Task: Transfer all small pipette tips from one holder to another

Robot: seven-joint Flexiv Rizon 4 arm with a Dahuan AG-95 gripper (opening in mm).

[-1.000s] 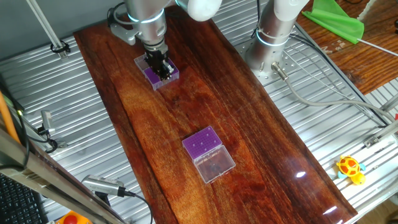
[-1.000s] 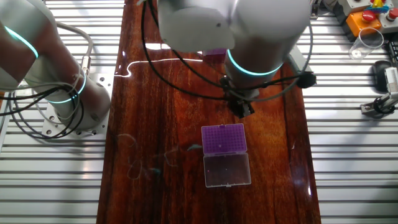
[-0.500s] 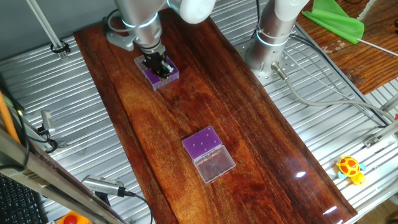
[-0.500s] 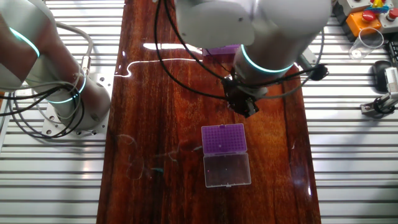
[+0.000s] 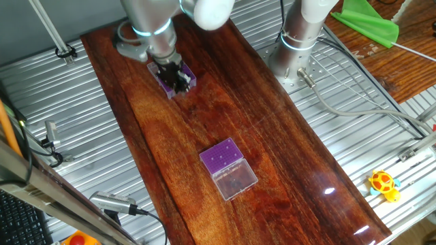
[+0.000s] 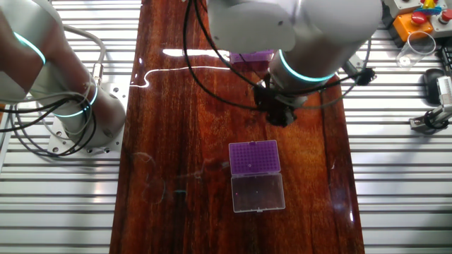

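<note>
A purple-topped holder (image 5: 189, 82) sits at the board's far left end, and my gripper (image 5: 175, 77) hangs beside it, on the side toward the second holder, its dark fingers covering most of the insert in one view. From the other side this same holder's purple edge peeks from behind the arm. The second holder (image 5: 222, 157) stands mid-board with its own clear lid (image 5: 236, 181) open; from the other side it lies just in front of the gripper. The small pipette tips show only as faint pale specks (image 5: 220, 161) on the purple. The finger gap is too dark to read.
The arm's base (image 5: 298, 41) is bolted beside the board (image 5: 272, 136). A grey cable (image 5: 354, 109) runs over the ribbed metal table. A yellow toy (image 5: 383, 184) lies at the right edge. A clear cup (image 6: 417, 46) and an orange button box (image 6: 417, 17) sit at one corner.
The arm's wrist has shifted a little away from the arm's base and turned, carrying the gripper slightly with it. Both holders stay where they were.
</note>
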